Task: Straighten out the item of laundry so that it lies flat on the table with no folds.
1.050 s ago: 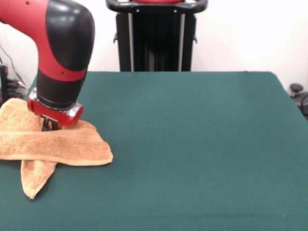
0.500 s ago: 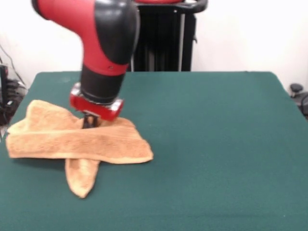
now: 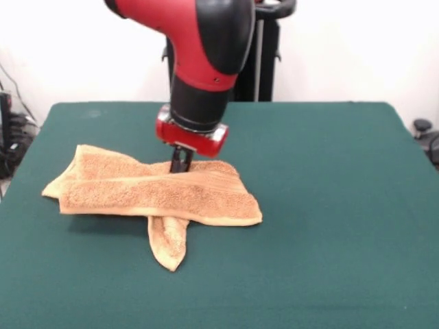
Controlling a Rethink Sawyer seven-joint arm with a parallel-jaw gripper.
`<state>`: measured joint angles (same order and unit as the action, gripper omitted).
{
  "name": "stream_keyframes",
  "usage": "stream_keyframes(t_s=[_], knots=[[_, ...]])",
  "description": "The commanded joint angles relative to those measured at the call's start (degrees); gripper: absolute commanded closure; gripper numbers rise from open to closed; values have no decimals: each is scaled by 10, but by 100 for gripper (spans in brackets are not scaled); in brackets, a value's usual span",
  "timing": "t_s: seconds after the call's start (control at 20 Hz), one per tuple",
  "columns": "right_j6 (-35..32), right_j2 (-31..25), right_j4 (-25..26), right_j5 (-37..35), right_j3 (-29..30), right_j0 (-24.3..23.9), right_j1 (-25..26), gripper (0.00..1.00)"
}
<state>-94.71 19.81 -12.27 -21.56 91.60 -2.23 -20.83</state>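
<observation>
The item of laundry (image 3: 154,195), an orange-tan terry towel, lies folded over itself on the left half of the green table (image 3: 329,205). A long doubled strip runs left to right, and a narrow folded tail (image 3: 168,243) sticks out toward the near edge. The red and black arm comes down over the towel's far edge. Its gripper (image 3: 181,163) presses into the cloth there, shut on a pinch of towel, with only dark finger stubs showing under the red wrist ring.
The table's left edge runs close to the towel's left end. Cables and dark gear (image 3: 10,133) sit beyond that edge. A dark object (image 3: 426,137) stands off the table's right side.
The arm has swept to the right across the table, and the towel has been dragged along with it, away from the left edge. The folds look much the same.
</observation>
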Motion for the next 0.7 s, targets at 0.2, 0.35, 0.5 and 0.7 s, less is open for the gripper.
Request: stream_keyframes(t_s=[0.2,0.35,0.5,0.7], knots=[[-168,-99,-55,9,96,38,-4,100],[-173,-91,-65,-9,96,50,-16,100],[-168,-90,-73,-19,98,50,-29,100],[-163,-88,-86,-54,96,50,-51,100]])
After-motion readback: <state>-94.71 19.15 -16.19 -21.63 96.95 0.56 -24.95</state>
